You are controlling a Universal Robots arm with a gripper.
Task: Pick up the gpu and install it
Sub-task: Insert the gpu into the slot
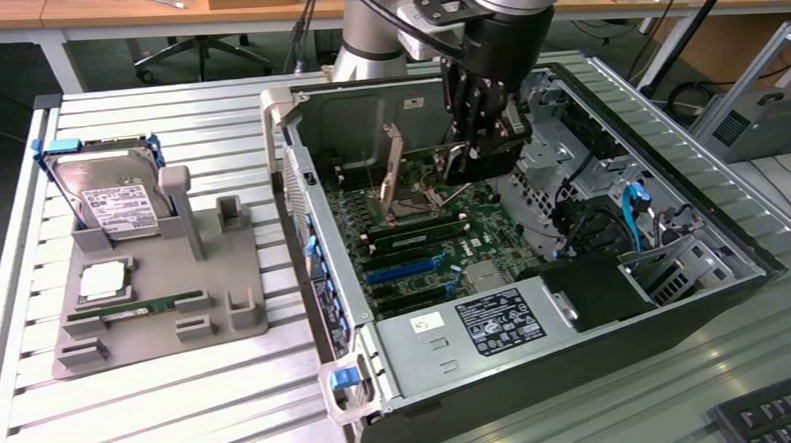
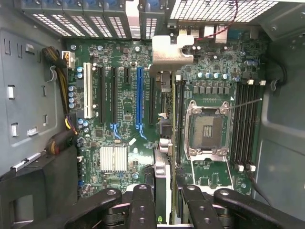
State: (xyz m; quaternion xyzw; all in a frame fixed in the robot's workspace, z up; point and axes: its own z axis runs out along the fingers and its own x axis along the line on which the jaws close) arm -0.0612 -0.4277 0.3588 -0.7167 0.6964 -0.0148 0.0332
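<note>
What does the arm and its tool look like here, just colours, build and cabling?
The arm has silver-grey tube segments with a light blue joint cap and black cables running alongside. The tool is black, with a boxy body and linked metal fingers showing round pivot bolts.

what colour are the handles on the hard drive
Blue handles on the hard drive, clearest in the exterior view.

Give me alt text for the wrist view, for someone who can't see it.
The end effector holds the gpu edge-on above the motherboard inside an open computer case, the card's silver bracket at its far end. An empty CPU socket lies to one side of the card, a blue expansion slot and a white one to the other.
</note>
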